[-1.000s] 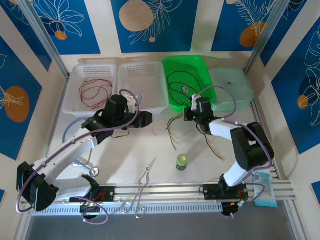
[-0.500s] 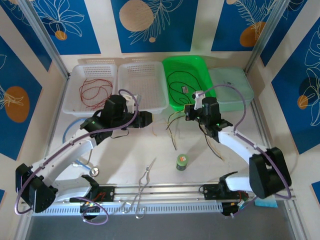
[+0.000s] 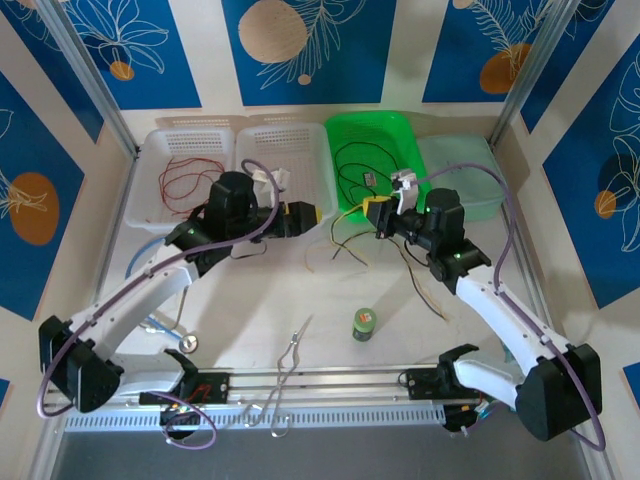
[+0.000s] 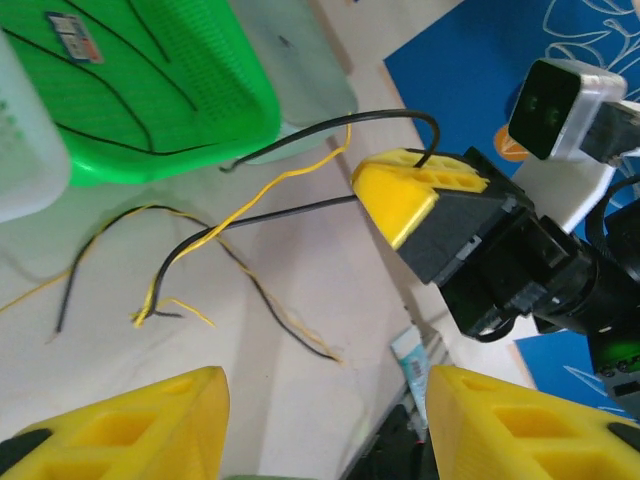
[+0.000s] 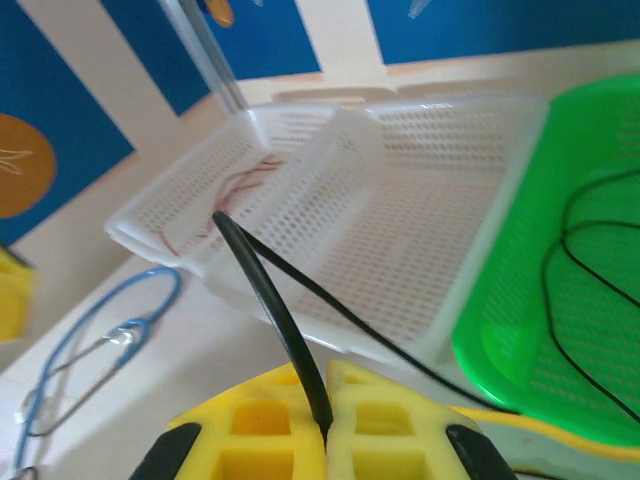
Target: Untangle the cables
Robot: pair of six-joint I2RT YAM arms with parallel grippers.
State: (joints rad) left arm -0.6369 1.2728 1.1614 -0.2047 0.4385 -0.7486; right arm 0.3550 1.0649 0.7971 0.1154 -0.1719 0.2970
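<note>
Your right end effector (image 5: 325, 405) is clenching a black cable (image 5: 262, 285) between its yellow pads. The cable is rising out of the pinch and trailing off toward the baskets. In the left wrist view, black cable is arching out of the top of that end effector and dropping to the worktop (image 4: 320, 270). There it is lying crossed with a yellow cable (image 4: 290, 175) and more black strands. From above, this loose tangle is sitting on the worktop just in front of the green tray (image 3: 410, 140), between your two end effectors. Your left end effector (image 4: 320, 420) is hovering released. Its fingers are standing wide apart with nothing between them, and it is facing the right one. More black cable is lying inside the green tray. Red cables (image 3: 190, 182) are resting in the far-left basket (image 3: 150, 150), well apart from the tangle.
</note>
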